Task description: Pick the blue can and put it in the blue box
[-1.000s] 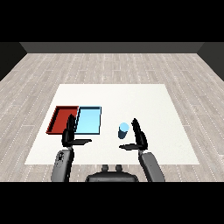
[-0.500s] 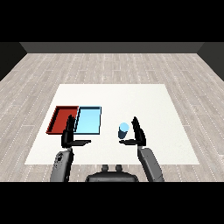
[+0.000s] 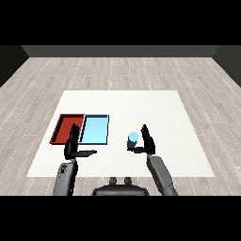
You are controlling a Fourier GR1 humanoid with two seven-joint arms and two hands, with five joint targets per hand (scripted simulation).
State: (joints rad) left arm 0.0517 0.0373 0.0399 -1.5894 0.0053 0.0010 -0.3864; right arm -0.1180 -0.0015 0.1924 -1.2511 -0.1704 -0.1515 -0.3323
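From the head view, the right hand stood upright on the worktop with fingers straight and thumb out, holding nothing; the blue can sat just to its left, close against the thumb side, though whether they touched I cannot tell; so the grasp looked not yet made, and the lift, the carry and the drop remained. The blue box lay well to the left of that hand, with the red tray beside it; the left hand hovered near both, open and empty. The can was a short, smooth, pale blue cylinder; the trays were shallow, flat-floored rectangles; the worktop was plain matt white.
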